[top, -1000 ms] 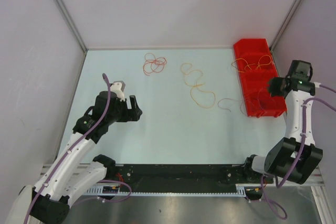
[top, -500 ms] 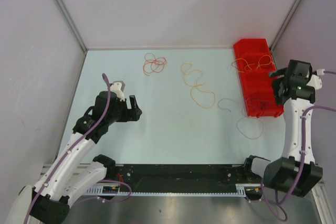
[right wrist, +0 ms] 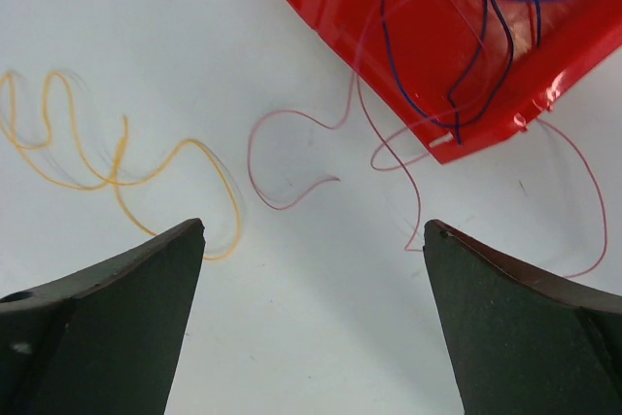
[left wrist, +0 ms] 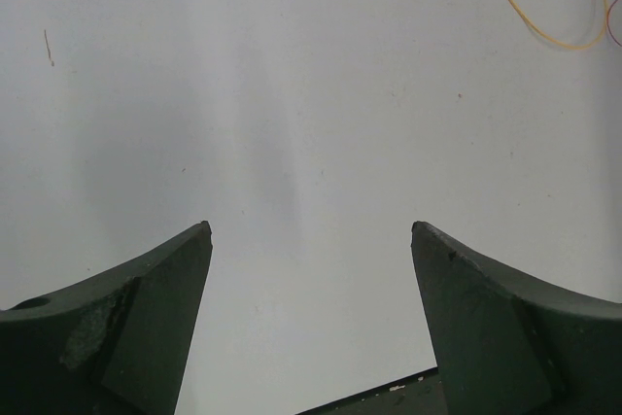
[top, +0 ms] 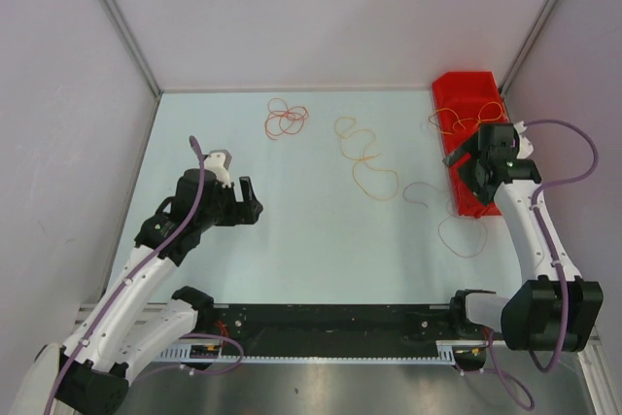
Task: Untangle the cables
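Note:
Several thin cables lie apart on the pale table. A red one (top: 287, 121) is curled at the back and an orange-yellow one (top: 372, 160) runs through the middle. A pinkish-brown one (top: 439, 232) loops in front of the red bin (top: 465, 87). In the right wrist view a dark blue cable (right wrist: 457, 94) lies in the bin (right wrist: 408, 7), and the pinkish-brown cable (right wrist: 292, 203) trails off the bin's edge beside the orange-yellow cable (right wrist: 117, 177). My right gripper (right wrist: 313, 225) hovers open and holds nothing, at the bin's left side (top: 473, 168). My left gripper (left wrist: 311, 226) is open over bare table (top: 251, 203).
More orange-yellow wire (top: 468, 119) is draped over the bin's divider. Grey walls close in the table on three sides, and the right wall sits just past the bin. A black rail (top: 330, 323) runs along the near edge between the arm bases.
My right gripper opened wide and swung left from the right wall to the bin's left side. The pinkish-brown cable dropped into a loop on the table. The left arm stayed still.

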`<state>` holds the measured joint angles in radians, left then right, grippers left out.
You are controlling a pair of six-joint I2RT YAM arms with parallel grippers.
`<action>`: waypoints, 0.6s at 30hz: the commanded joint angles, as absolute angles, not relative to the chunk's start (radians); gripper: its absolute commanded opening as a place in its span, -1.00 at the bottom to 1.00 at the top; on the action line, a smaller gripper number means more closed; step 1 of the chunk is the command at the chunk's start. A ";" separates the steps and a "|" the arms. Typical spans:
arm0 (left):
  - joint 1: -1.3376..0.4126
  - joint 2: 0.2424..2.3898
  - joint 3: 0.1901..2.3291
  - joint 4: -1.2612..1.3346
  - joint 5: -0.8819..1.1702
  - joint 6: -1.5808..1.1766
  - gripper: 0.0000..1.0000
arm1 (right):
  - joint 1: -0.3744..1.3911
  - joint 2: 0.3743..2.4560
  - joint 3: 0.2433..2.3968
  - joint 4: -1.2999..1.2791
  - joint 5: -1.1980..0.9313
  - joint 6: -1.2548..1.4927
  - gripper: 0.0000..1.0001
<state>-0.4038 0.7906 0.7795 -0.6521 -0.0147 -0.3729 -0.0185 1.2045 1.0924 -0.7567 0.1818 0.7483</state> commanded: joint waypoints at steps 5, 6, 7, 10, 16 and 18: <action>-0.408 0.773 0.773 -0.621 -0.008 -0.364 0.77 | -0.003 1.187 0.950 -0.666 0.179 0.886 0.99; -0.408 0.773 0.773 -0.621 -0.008 -0.364 0.77 | -0.003 1.183 0.936 -0.657 0.193 0.894 1.00; -0.408 0.776 0.773 -0.621 -0.008 -0.364 0.77 | 0.020 1.184 0.914 -0.637 0.201 0.900 0.99; -0.410 0.775 0.772 -0.621 -0.008 -0.364 0.77 | 0.018 1.192 0.890 -0.601 0.219 0.914 0.99; -0.408 0.778 0.773 -0.621 -0.008 -0.364 0.78 | 0.028 1.258 0.879 -0.562 0.247 0.949 0.99; -0.408 0.779 0.773 -0.621 -0.006 -0.364 0.77 | 0.026 1.266 0.876 -0.558 0.268 0.950 1.00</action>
